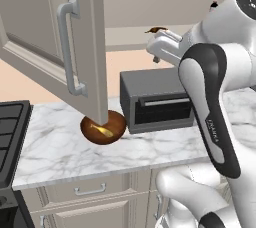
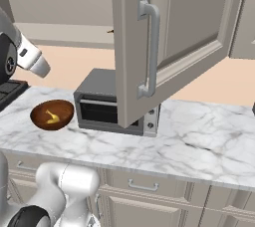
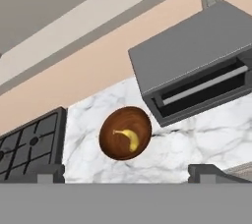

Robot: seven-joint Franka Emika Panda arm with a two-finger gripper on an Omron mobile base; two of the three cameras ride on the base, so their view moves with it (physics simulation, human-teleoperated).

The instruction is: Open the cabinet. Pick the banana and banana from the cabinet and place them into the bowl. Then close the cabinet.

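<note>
The white arm's claw (image 3: 126, 176) is hanging with its dark tips spread wide, holding nothing, looking down over the glossy reddish-brown wooden bowl (image 3: 125, 133) on the marble desk (image 3: 197, 139). One small yellow banana (image 3: 127, 138) is already lying in that bowl. The arm is reaching up with its elbow bent. Beyond, past the grey box oven (image 1: 156, 99), the grey-beige wall cabinet (image 1: 55, 42) is standing open; the dark brown banana (image 1: 156, 30) seems to be lying lengthwise on its shelf edge, above the claw.
</note>
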